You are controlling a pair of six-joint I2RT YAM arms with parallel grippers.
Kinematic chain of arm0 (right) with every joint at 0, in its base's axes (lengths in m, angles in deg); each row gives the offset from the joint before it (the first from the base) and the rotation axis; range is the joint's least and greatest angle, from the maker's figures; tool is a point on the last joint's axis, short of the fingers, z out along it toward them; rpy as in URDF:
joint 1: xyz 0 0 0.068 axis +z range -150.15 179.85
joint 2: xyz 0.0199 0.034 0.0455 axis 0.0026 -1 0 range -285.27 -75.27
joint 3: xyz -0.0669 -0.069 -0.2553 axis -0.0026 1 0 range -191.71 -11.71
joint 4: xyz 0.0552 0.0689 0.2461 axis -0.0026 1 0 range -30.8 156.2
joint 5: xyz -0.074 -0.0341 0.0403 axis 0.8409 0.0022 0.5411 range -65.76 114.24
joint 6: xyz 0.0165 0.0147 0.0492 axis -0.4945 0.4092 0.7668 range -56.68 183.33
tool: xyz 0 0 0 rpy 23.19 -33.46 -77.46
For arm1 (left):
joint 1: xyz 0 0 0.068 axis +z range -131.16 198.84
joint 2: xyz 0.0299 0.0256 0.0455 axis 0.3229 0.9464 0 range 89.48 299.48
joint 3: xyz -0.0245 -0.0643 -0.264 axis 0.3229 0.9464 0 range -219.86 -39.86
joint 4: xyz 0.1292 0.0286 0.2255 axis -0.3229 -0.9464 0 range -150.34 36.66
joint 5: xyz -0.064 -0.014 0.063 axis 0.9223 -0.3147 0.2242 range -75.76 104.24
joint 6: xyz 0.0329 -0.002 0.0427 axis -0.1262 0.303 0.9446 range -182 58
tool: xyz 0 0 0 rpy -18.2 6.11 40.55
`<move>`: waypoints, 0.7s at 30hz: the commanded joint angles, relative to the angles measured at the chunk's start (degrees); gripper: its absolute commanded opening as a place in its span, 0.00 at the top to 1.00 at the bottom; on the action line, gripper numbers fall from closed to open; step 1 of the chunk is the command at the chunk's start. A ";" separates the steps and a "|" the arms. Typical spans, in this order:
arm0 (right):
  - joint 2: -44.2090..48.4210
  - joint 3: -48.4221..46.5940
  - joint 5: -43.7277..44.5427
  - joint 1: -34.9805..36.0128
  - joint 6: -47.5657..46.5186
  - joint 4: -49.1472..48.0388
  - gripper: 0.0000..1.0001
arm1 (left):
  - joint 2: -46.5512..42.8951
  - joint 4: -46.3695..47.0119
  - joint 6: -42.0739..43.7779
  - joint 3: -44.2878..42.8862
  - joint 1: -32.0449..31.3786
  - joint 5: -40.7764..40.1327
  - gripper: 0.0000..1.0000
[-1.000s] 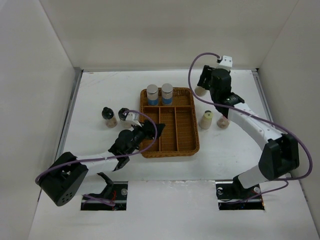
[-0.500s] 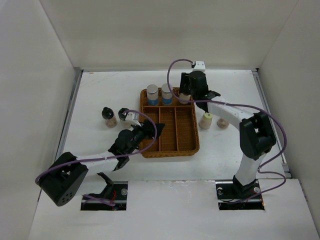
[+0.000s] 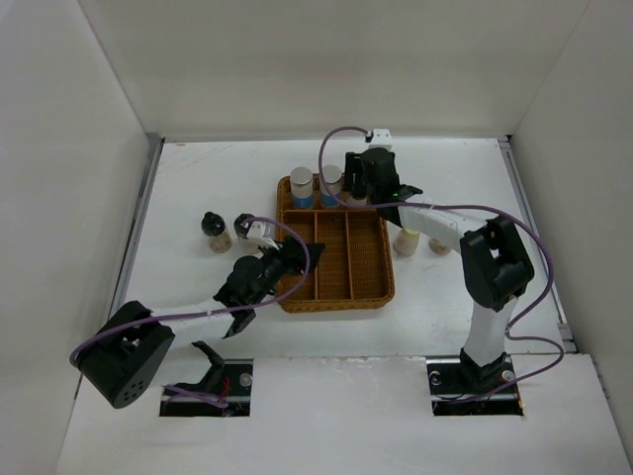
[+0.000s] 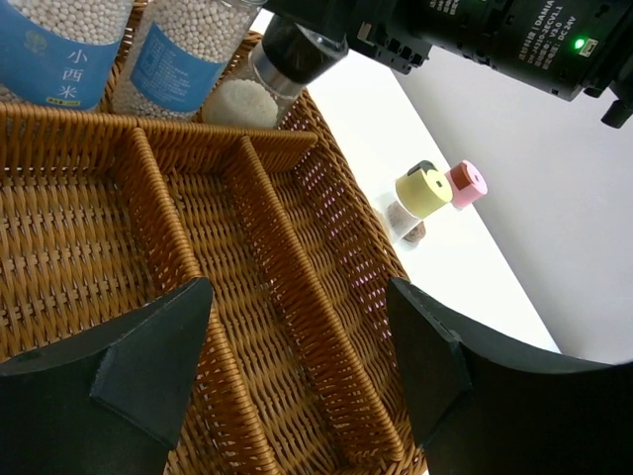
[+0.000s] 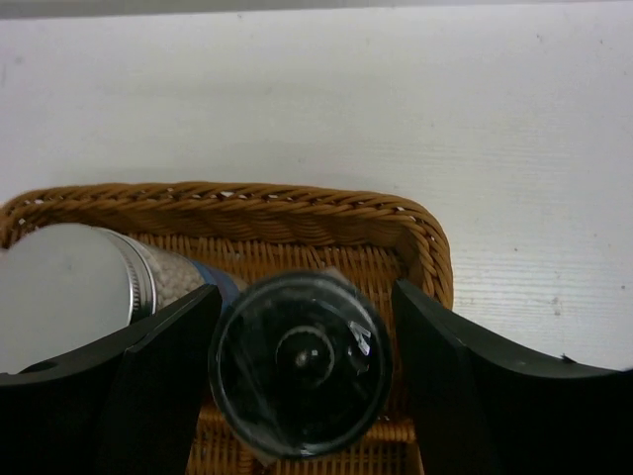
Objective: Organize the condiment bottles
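My right gripper (image 3: pixel 358 190) is opening around a dark-capped jar (image 5: pixel 302 376) of white grains, upright in the back right compartment of the wicker tray (image 3: pixel 386 287). That jar also shows in the left wrist view (image 4: pixel 297 49). Two white jars with blue bands (image 3: pixel 302 186) (image 3: pixel 330 182) stand beside it in the back row. My left gripper (image 3: pixel 287 259) is open and empty over the tray's front left part. Two dark-capped jars (image 3: pixel 211 230) (image 3: pixel 242 228) stand left of the tray. A cream-capped jar (image 3: pixel 406 237) and a pink-capped jar (image 3: pixel 438 243) stand to its right.
The tray's long front compartments (image 4: pixel 198 257) hold nothing. White walls close the table at the back and both sides. The right arm (image 3: pixel 445 223) reaches over the cream-capped and pink-capped jars.
My right gripper has moved down and left with the dark-capped jar, into the tray's back right compartment. The left arm has not moved.
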 commanded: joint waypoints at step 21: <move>33.26 30.08 -1.70 1.64 11.25 -15.64 0.66 | -14.33 -25.29 7.85 -12.71 -0.90 -16.74 0.45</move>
